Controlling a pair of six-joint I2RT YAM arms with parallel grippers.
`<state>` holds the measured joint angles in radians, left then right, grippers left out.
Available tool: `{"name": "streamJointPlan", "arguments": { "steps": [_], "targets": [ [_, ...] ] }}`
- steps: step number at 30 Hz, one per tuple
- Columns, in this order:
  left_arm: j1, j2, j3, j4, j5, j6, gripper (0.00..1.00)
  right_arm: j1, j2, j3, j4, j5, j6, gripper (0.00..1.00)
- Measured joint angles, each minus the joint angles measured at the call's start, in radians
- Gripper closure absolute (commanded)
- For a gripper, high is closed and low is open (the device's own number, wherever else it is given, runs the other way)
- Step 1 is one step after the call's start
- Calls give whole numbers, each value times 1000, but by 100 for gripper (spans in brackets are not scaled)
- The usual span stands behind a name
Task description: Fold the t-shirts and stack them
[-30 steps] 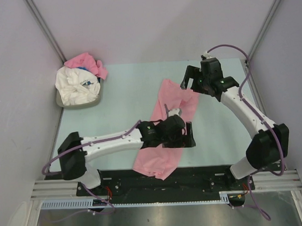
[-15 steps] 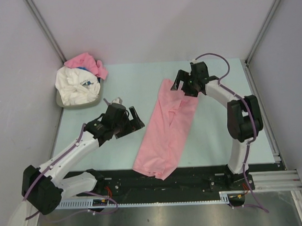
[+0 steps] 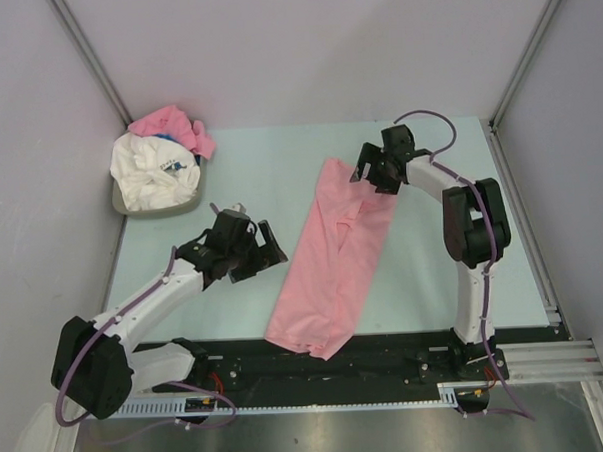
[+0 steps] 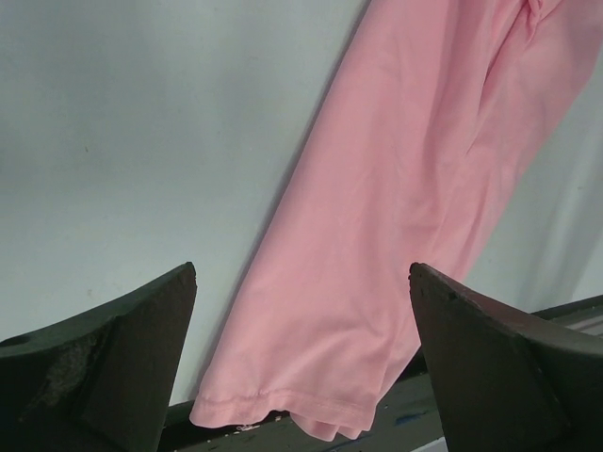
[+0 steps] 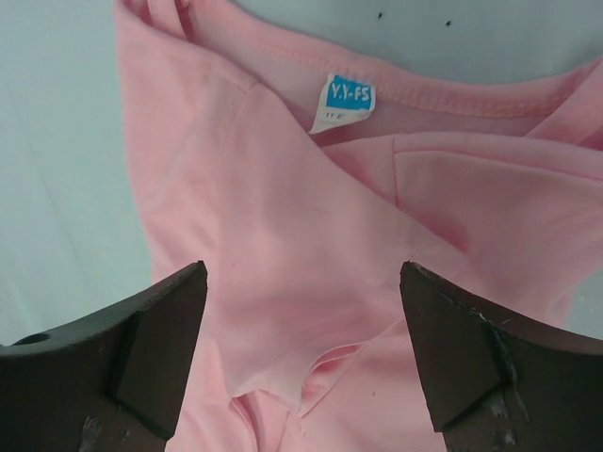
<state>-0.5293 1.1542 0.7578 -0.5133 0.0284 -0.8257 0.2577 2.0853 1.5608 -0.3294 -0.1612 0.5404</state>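
Hovering hands over one pink tee

At the far left corner of the surface sits a grey tub. It holds a bundled white t-shirt with a small blue print too small to read. A crumpled pink t-shirt is heaped against the tub's far rim.

Near the middle, towards the left, the left hand hangs above bare surface just beside the long pink t-shirt. Its fingers stand wide apart with nothing between them.

That shirt lies flat in a narrow strip, folded lengthwise. It runs slantwise from the near edge, where its hem slightly overhangs, up to the far middle of the surface.

At the strip's far end the right hand is poised over the collar, its fingers spread, straddling the cloth without pinching it. Inside the neckline a small label reads "Y.Y-FS" in white on blue. The line beneath it is too small to make out.
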Motion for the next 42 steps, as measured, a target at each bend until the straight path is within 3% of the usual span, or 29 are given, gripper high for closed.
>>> {"name": "streamJointPlan", "arguments": {
  "steps": [11,25,32,40,42],
  "targets": [
    [3,54,-6,45,32,7,0,-4,64,64,-18,23,-19,22],
    [16,56,-10,64,36,16,0,5,113,118,-54,89,-49,23],
    [16,73,-10,68,47,17,0,7,115,142,-100,158,-87,38],
    [17,73,-10,71,54,23,0,25,146,174,-134,237,-111,43],
    [17,73,-11,71,54,23,0,32,146,175,-135,253,-116,48]
  ]
}}
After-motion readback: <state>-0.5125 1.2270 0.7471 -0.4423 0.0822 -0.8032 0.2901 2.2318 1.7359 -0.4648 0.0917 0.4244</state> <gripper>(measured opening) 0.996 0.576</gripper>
